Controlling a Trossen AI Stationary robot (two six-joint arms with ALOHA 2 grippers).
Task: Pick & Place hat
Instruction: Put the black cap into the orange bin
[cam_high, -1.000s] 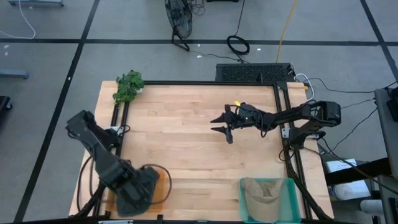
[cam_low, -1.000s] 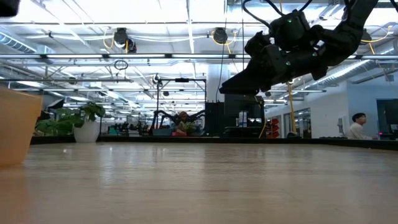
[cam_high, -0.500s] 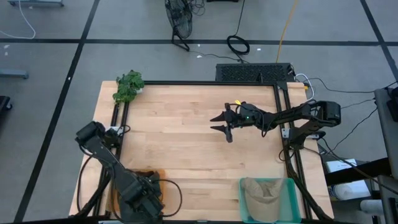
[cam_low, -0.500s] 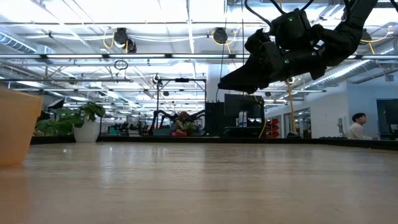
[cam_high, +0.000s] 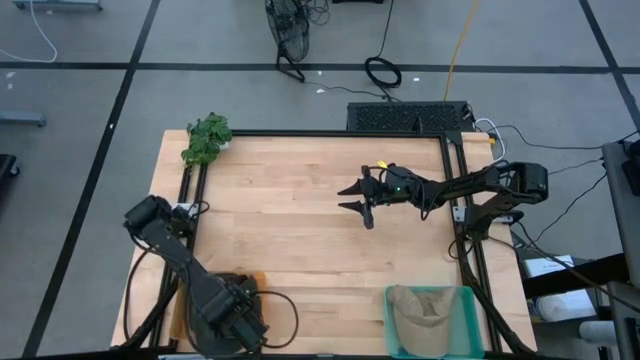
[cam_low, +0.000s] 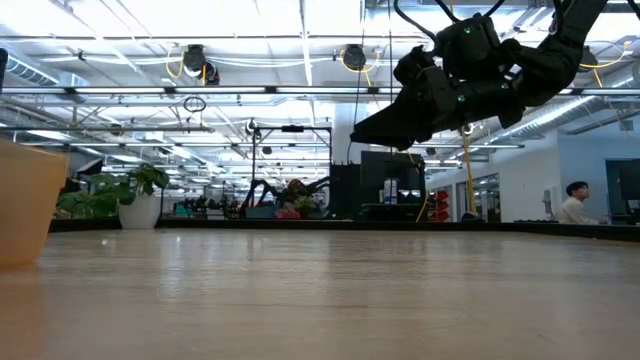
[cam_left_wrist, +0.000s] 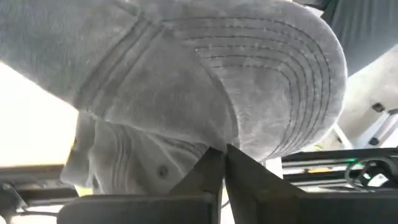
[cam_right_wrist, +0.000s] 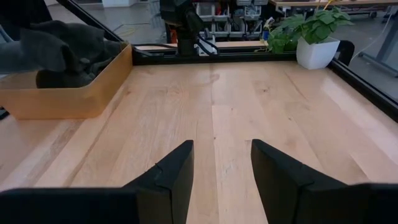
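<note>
Grey hat (cam_left_wrist: 205, 81) fills the left wrist view, its brim pinched between the left gripper (cam_left_wrist: 222, 163)'s closed fingers; from overhead the arm hides it above the orange bin (cam_high: 252, 283) at the table (cam_high: 300, 215)'s near-left corner. Right gripper (cam_high: 358, 197) hovers mid-table, jaws parted and empty, arm outstretched. A green bin (cam_high: 465, 310) holds another hat.

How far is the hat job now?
Done: one hat lies in the green bin. In hand: the left gripper is shut on a grey hat over the tan bin. Left: placing it. The right gripper waits open above mid-table.
</note>
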